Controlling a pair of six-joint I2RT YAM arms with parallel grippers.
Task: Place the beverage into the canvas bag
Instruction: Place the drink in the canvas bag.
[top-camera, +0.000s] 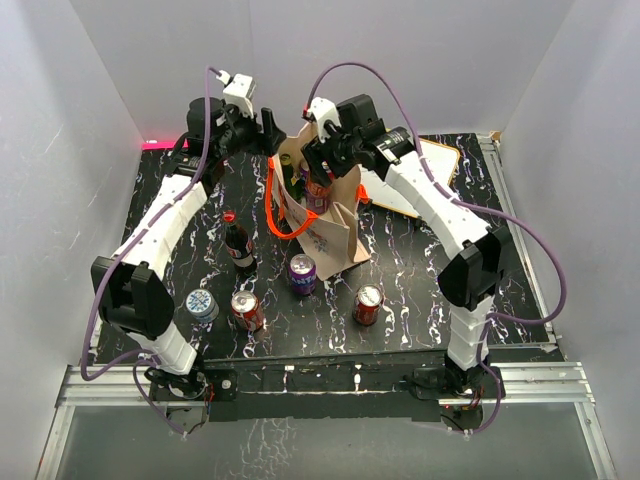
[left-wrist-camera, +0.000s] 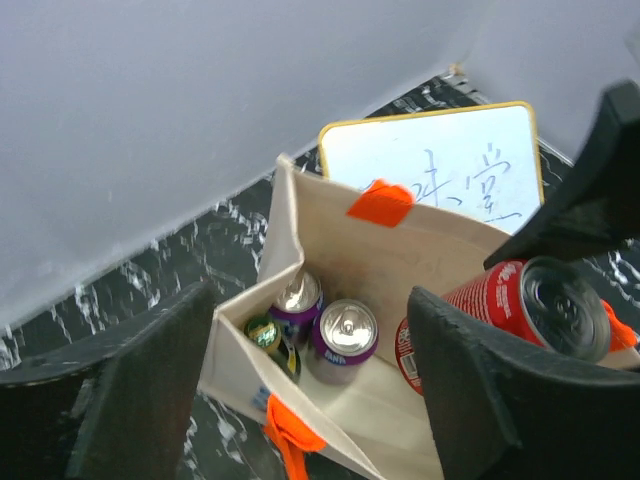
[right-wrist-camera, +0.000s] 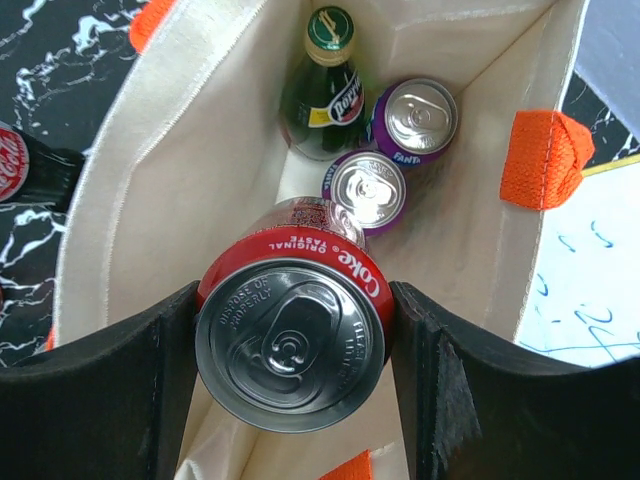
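I am keeping the red Coke can (right-wrist-camera: 290, 345) clamped between the fingers of my right claw (right-wrist-camera: 295, 290). It is hanging in the mouth of the canvas bag (right-wrist-camera: 170, 150), already partly inside it. My left claw (left-wrist-camera: 310, 300) is standing apart and gripping nothing, near the bag's rim on the side away from the whiteboard (left-wrist-camera: 440, 160).

I am thinking mostly about the drop. At the bottom of the bag a green bottle (right-wrist-camera: 322, 85) and two purple cans (right-wrist-camera: 415, 120) are already standing close together. If I am releasing from this height, the can is probably landing on the nearer purple can and knocking things over. The bag walls are soft cloth, so a finger pushing on the rim is likely folding it inward or tipping the bag.

The open room seems to be inside the bag beside the purple cans, toward the wall with the orange clip (right-wrist-camera: 545, 158).
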